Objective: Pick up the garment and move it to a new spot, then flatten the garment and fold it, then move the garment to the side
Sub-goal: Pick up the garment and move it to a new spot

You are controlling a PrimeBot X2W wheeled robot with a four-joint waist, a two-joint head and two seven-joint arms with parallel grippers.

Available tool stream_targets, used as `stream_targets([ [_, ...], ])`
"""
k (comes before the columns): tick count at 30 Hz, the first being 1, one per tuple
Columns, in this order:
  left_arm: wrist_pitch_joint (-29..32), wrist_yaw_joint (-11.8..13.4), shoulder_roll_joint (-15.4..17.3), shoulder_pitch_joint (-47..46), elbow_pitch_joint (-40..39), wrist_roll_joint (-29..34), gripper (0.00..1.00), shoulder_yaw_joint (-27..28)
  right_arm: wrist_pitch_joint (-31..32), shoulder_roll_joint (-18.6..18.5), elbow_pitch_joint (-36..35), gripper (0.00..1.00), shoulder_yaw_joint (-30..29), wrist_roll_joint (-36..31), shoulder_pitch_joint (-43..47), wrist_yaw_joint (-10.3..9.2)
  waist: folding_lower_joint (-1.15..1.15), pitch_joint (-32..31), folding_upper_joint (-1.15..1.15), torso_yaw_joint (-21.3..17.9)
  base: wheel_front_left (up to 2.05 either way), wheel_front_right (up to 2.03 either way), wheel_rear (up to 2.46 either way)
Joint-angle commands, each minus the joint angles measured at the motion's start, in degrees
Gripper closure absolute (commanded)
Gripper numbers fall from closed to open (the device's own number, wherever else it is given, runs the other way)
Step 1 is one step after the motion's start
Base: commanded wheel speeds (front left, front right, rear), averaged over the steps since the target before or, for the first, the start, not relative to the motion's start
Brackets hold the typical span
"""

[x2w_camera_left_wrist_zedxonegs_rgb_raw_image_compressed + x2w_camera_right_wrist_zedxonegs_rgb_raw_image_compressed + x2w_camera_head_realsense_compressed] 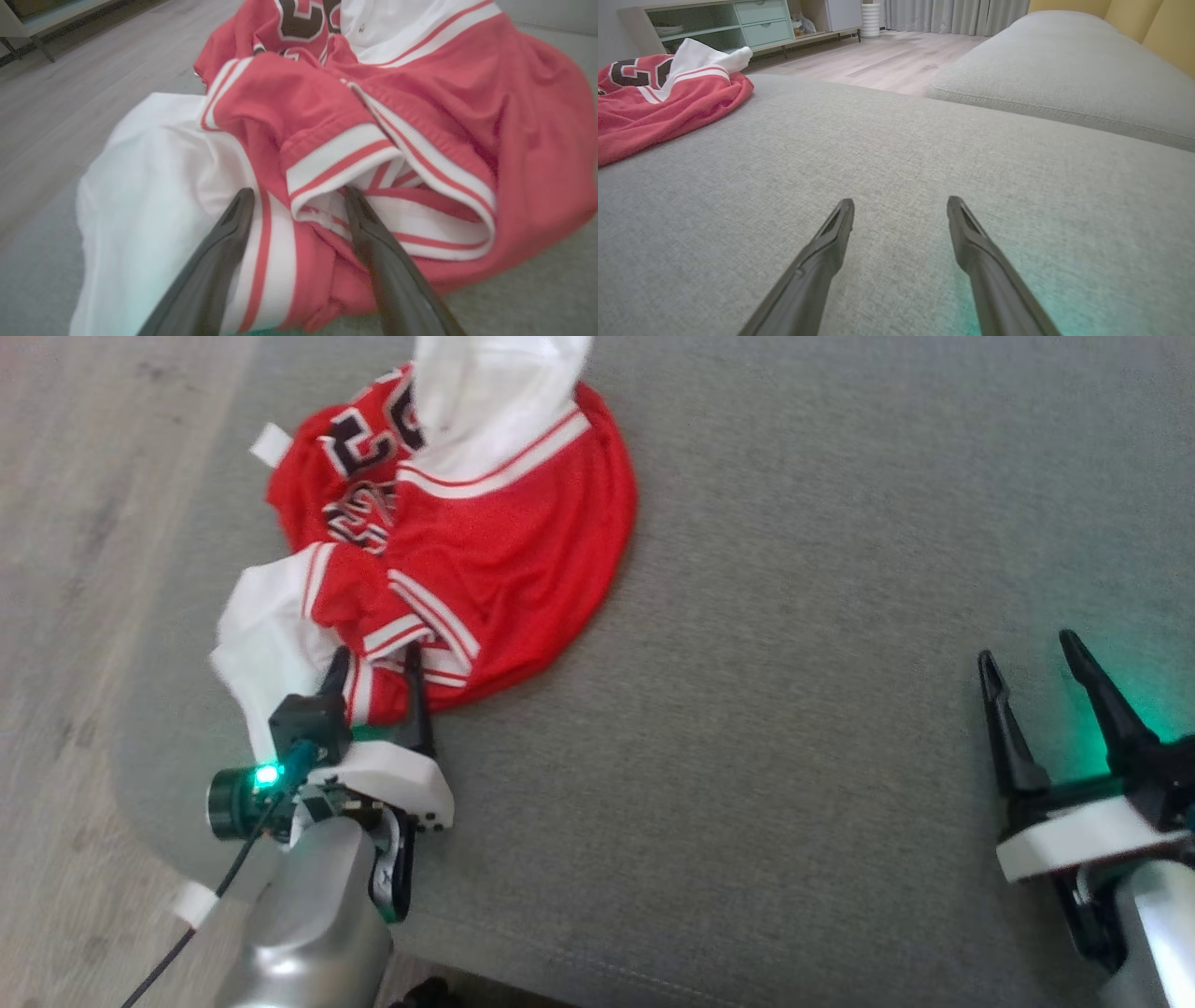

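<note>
We are poising our left gripper (374, 653) at the cushion's (794, 709) near-left corner, jaws wide apart, straddling the jersey's (504, 551) striped hem without pinching it. Our right gripper (1027, 649) is hanging open and empty over the cushion's right side, well apart. The jersey is lying crumpled straight ahead of the left gripper, its long axis running toward the cushion's far edge.

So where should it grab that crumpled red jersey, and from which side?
Probably the striped cuff at the near edge of the jersey. It is a raised, doubled fold standing off the grey cushion, so it can be pinched without scraping the fabric below. Come from the robot's own side, where the open left pincer straddles that bunch.
</note>
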Motion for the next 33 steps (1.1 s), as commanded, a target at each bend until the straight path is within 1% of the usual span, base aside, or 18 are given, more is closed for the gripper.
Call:
stream_targets([
  [1,-1.1,0.61,1.12,-1.79,0.26,-0.64,0.93,1.09,-0.63,-0.58,-1.89,0.0,1.01,-0.33,-0.82,0.37,-0.03,1.36,0.0,-2.23,0.0,0.0,0.0],
  [2,-1.71,0.81,1.12,-2.51,1.38,-0.76,1.0,0.92,-0.63,-0.25,-1.8,0.0,1.05,-0.36,-1.06,0.37,-0.03,1.02,0.0,-2.71,0.0,0.0,0.0],
  [4,-2.76,1.92,1.16,-3.67,2.26,-0.02,1.0,1.05,-0.63,0.6,-1.41,0.0,1.04,-0.32,-1.29,0.37,-0.03,-0.06,0.0,-3.7,0.0,0.0,0.0],
  [6,-3.18,2.84,1.96,-4.48,0.91,1.29,1.0,1.4,-0.63,1.64,-0.87,0.0,1.19,-0.2,-1.35,0.37,-0.03,-1.78,0.0,-4.92,0.0,0.0,0.0],
  [8,-3.24,3.44,3.32,-4.66,-4.38,3.34,1.0,1.98,-0.63,3.01,-0.48,0.0,1.2,-0.02,-1.22,0.37,-0.03,-3.99,0.0,-6.29,0.0,0.0,0.0],
  [11,-3.27,3.07,5.67,-3.98,-12.83,6.31,1.0,2.46,-0.63,5.5,0.24,0.0,1.5,0.15,-0.74,0.37,-0.03,-8.37,0.0,-9.17,0.0,0.0,0.0],
  [16,-3.28,0.48,10.13,-5.39,-22.69,10.64,1.0,0.76,-0.63,9.63,1.47,0.0,2.28,0.43,0.85,0.37,-0.03,-16.13,0.0,-15.68,0.0,0.0,0.0],
  [19,-2.93,-2.2,11.84,-8.92,-26.42,11.84,1.0,-0.93,-0.63,11.17,1.74,0.0,2.86,0.36,1.86,0.37,-0.03,-19.35,0.0,-19.95,0.0,0.0,0.0],
  [21,-1.38,-4.15,12.44,-12.32,-28.38,12.38,1.0,-2.17,-0.63,11.76,1.77,0.0,3.39,0.4,2.11,0.37,-0.03,-20.48,0.0,-22.83,0.0,0.0,0.0],
  [24,1.14,-6.73,12.82,-18.63,-30.74,13.59,1.0,-4.13,-0.63,12.39,1.33,0.0,4.04,0.46,1.47,0.37,-0.03,-20.59,0.0,-27.18,0.0,0.0,0.0],
  [27,2.43,-8.58,12.35,-24.94,-31.41,14.42,1.0,-5.67,-0.63,12.85,0.87,0.0,4.12,0.57,0.78,0.37,-0.03,-20.27,0.0,-31.12,0.0,0.0,0.0],
  [28,2.43,-8.58,12.35,-24.94,-31.41,14.42,1.0,-5.67,-0.63,12.85,0.87,0.0,4.12,0.57,0.78,0.37,-0.03,-20.27,0.0,-31.12,0.0,0.0,0.0],
  [33,2.42,-9.88,10.79,-32.57,-28.8,14.9,1.0,-7.38,-0.63,13.39,0.22,0.0,4.37,0.73,0.09,0.37,-0.03,-18.83,0.0,-36.2,0.0,0.0,0.0],
])
